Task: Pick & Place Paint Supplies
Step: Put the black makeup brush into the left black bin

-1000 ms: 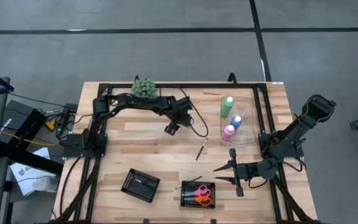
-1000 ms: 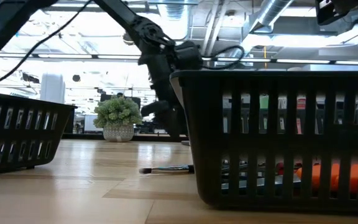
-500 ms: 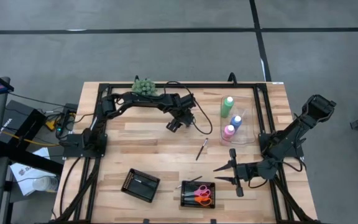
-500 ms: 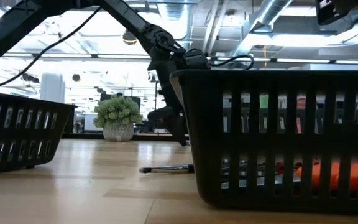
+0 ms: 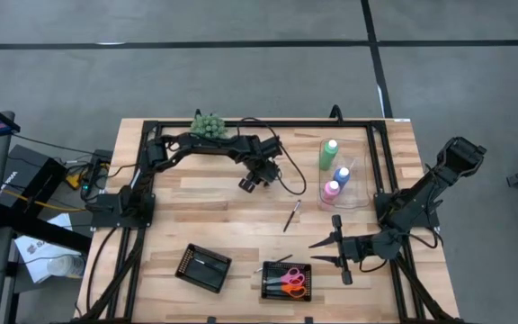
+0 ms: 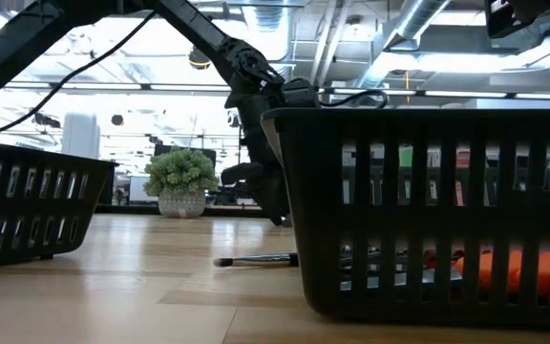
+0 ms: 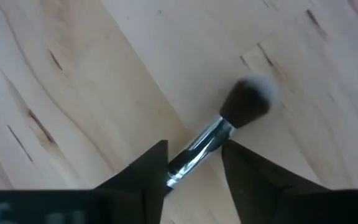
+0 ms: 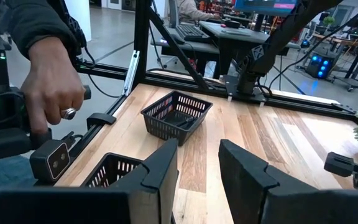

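High view: the left gripper (image 5: 249, 184) is held over the bench (image 5: 196, 225); a second brush (image 5: 291, 216) lies apart. Left wrist view: a brush (image 7: 225, 135) is seen between the jaws, grasp undetermined. Right wrist view: the right gripper (image 8: 197, 163) is seen parted, holding nothing.

The table (image 5: 214, 216) is light wood with darker stripes. Three bottles, green (image 5: 329, 154), blue (image 5: 341, 175) and pink (image 5: 331, 192), have white caps. The baskets (image 5: 203, 268) are black. The scissors (image 5: 292, 281) are pink and orange. The brush (image 7: 241, 106) has dark hair with a white tip.
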Controlling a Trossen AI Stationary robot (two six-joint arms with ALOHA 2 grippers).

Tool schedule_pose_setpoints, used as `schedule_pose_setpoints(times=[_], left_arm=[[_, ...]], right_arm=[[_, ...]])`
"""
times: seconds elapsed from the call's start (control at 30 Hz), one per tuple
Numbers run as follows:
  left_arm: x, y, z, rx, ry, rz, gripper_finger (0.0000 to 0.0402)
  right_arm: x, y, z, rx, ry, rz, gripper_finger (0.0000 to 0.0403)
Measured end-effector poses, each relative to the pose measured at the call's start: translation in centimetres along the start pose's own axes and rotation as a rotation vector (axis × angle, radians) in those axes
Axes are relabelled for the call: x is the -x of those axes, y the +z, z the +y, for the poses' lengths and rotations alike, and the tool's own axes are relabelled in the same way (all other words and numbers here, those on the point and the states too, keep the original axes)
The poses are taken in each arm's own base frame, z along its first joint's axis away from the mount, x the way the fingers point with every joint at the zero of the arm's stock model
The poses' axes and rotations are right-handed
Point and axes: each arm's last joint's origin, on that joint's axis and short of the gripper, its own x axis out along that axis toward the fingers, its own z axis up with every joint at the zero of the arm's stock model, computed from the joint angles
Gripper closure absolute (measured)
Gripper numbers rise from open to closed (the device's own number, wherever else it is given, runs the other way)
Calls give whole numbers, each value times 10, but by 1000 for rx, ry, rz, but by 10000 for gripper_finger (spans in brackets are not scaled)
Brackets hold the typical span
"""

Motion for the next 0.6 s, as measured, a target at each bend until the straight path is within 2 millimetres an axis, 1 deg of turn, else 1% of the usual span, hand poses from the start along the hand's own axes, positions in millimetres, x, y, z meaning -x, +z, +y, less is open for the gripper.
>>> schedule_pose_setpoints(times=[0.1, 0.27, 0.4, 0.6], left_arm=[[-1, 3, -1, -4, 7, -4, 296], [-1, 7, -3, 15, 31, 0, 371], [-2, 9, -1, 80, 60, -4, 376], [4, 12, -5, 130, 106, 56, 376]], right_arm=[[0, 0, 0, 0, 2, 0, 294], [0, 0, 0, 0, 2, 0, 294], [0, 0, 0, -3, 2, 0, 294], [0, 0, 0, -7, 2, 0, 294]])
